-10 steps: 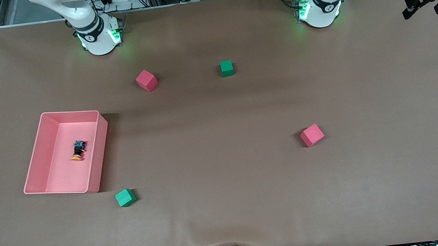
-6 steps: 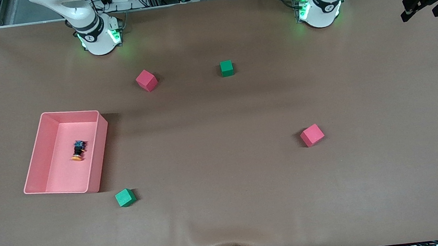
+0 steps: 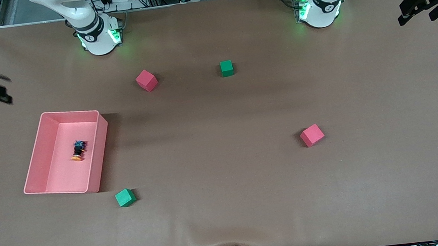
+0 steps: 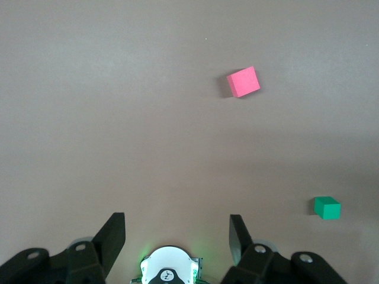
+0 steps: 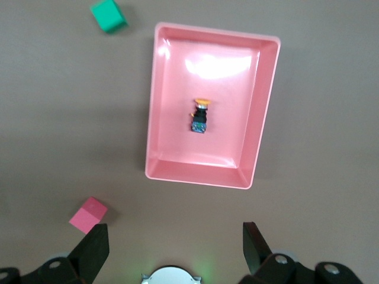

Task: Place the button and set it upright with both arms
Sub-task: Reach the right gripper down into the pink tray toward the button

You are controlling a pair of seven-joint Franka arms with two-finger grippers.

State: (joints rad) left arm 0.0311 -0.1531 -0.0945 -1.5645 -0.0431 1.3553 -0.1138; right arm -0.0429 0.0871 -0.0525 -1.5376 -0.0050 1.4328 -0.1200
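The button [image 3: 77, 150] lies on its side inside the pink bin [image 3: 98, 153], its orange cap toward the front camera and its black body toward the robot bases. The right wrist view looks down on the button [image 5: 200, 115] in the bin [image 5: 153, 118]. My right gripper [image 3: 3, 96] hangs high over the table's edge at the right arm's end, blurred with motion. Its jaws stand open and empty [image 5: 174, 245]. My left gripper [image 3: 417, 18] is up over the table's edge at the left arm's end, open and empty [image 4: 176, 236].
Loose foam cubes lie on the brown table. A red cube [image 3: 146, 80] and a green cube [image 3: 226, 68] sit near the bases. Another red cube [image 3: 312, 135] lies toward the left arm's end. A green cube [image 3: 125, 197] sits beside the bin's near corner.
My right gripper has swung in over the table toward the bin and shows blurred now. My left gripper has drifted slightly inward. The button and the cubes have not moved.
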